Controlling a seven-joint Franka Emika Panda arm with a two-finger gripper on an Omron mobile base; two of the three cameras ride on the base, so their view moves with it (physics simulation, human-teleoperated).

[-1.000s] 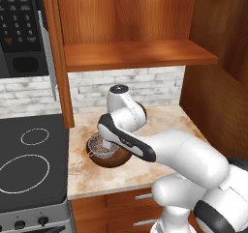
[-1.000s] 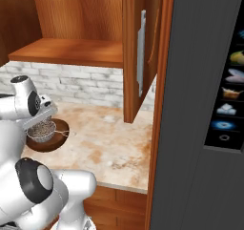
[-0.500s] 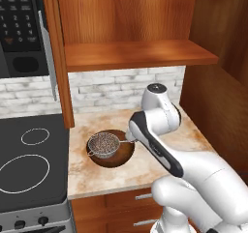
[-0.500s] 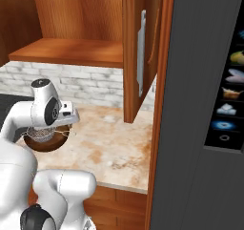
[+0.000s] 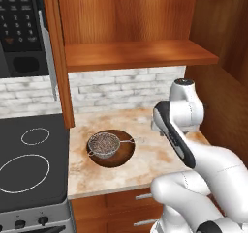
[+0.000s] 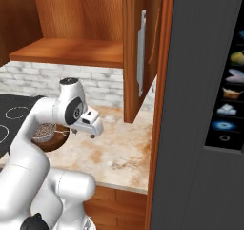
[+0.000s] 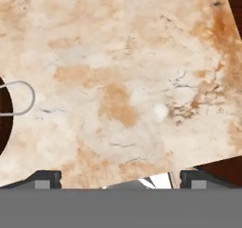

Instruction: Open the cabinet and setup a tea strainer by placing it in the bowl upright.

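The cabinet (image 5: 140,53) stands open, its wooden shelf bare and its right door (image 6: 138,52) swung out. On the counter below, the dark brown bowl (image 5: 115,154) holds the grey mesh tea strainer (image 5: 103,144), which sits open side up with its wire handle (image 5: 128,140) pointing right over the rim. My gripper (image 6: 91,132) hovers over bare counter to the right of the bowl, open and holding nothing. In the hand view the fingertips (image 7: 47,177) stand wide apart with nothing between them, with the handle's loop (image 7: 21,98) and a sliver of the bowl (image 7: 3,123) at the left edge.
A black microwave (image 5: 19,29) hangs at the left above a black stovetop (image 5: 29,164). The marble counter (image 5: 145,164) ends at a wooden side wall (image 5: 218,96) on the right. Lower drawers (image 5: 126,208) sit under the counter. A tall dark panel (image 6: 205,105) stands at the far right.
The gripper has let go of the strainer, which now rests in the bowl. The hand has drawn away to the right, over bare counter.
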